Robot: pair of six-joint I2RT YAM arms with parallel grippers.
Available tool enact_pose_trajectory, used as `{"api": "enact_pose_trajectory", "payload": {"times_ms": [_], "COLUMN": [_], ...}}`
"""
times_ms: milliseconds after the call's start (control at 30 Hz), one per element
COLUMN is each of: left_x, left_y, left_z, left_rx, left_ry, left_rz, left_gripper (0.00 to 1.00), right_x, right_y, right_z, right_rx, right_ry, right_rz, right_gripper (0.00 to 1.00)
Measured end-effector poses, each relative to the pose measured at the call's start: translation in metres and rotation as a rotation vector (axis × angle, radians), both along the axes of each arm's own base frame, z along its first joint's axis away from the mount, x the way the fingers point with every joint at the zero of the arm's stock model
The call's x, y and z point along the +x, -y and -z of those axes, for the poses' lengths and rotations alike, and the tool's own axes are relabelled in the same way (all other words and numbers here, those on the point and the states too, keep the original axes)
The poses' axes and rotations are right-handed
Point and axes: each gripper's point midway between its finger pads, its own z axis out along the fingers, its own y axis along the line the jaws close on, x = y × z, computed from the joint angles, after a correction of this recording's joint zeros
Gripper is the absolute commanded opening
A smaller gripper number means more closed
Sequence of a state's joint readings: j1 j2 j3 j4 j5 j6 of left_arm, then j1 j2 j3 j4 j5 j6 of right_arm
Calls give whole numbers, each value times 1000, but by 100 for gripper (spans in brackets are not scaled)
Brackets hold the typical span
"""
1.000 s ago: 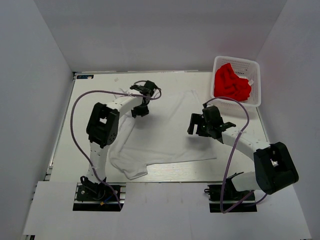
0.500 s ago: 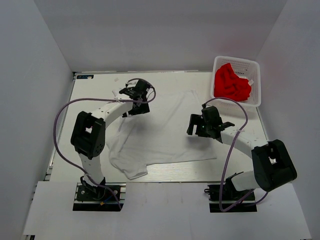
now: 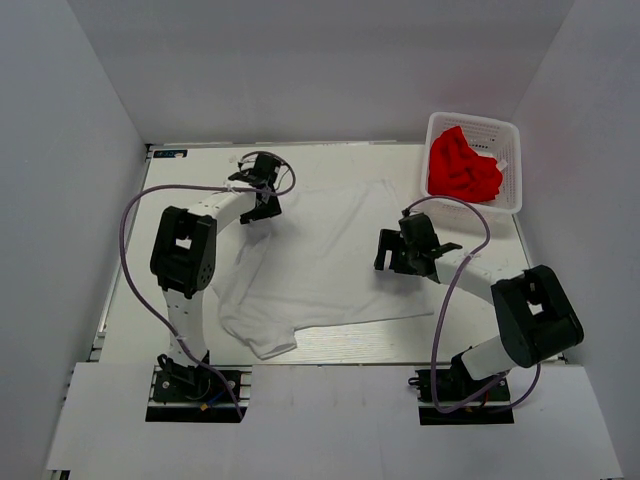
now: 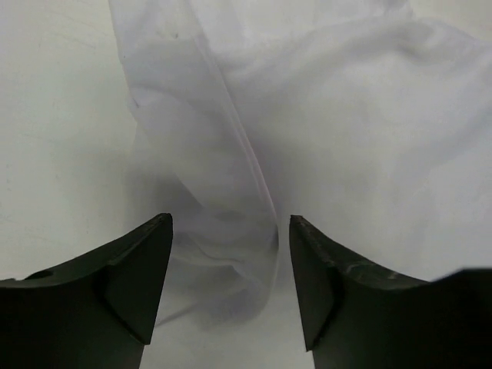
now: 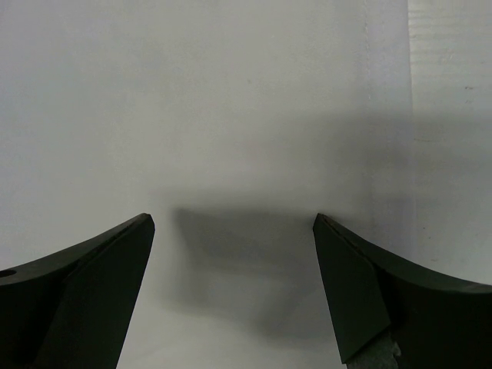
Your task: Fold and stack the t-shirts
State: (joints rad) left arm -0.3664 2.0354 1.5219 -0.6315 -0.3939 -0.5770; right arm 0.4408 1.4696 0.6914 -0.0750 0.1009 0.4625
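White cotton first: you have two t-shirts on this rig, one basket, two grippers.

- Plain white t-shirt (image 3: 320,262): spread loosely on the pale table (image 3: 180,200), mid-table, with its near-left corner bunched and rumpled.
- Bright red t-shirt (image 3: 462,165): crumpled in a heap inside the white plastic lattice basket (image 3: 512,130) at the far right corner, well apart from the white one.
- Left gripper (image 3: 263,207): over the white shirt's far-left edge. In its wrist view (image 4: 231,223) the jaws stand moderately apart above a raised fold of cloth; nothing is pinched between them.
- Right gripper (image 3: 384,250): over the shirt's right side, jaws spread wide. Its wrist view (image 5: 233,219) shows flat white cloth, its own shadow and a strip of bare table at the right (no grip on anything).

Changes against a second ago:
- Your left gripper has moved away from the shirt's middle, up and left towards the far-left edge, and the left elbow swung out left, then partly back.
- Your right gripper has hardly shifted; its forearm now sits slightly nearer the table's middle.
- White shirt outline looks the same, near-left bunch included.
- Red shirt and basket have not moved.
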Motion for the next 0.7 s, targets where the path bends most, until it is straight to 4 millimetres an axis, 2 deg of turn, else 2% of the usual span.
{"api": "enact_pose_trajectory", "payload": {"times_ms": [33,67,200,267,300,333,533,700], "left_x": [3,6,16,18,18,18,18,13], "left_y": [-1,-2,3,6,7,8,8,-6], "left_z": [0,0,-2,-1,-1,-1,-1,-9], "left_rx": [-11,-20,-65,-86,-95,-102,-121,-85], "left_ry": [4,5,16,16,15,14,6,7], "left_rz": [3,6,36,52,57,60,78,50], "left_gripper": [63,50,35,23,10,2,0,0], "right_x": [1,3,9,11,12,13,13,14], "right_y": [0,0,-1,-1,-1,-1,0,1], "right_z": [0,0,1,1,0,1,1,1], "right_rx": [-2,-2,-11,-14,-15,-17,-19,-23], "right_ry": [3,5,10,13,16,17,19,20], "right_rz": [2,4,10,13,14,16,17,22], "right_gripper": [90,90,90,90,90,90,90,90]}}
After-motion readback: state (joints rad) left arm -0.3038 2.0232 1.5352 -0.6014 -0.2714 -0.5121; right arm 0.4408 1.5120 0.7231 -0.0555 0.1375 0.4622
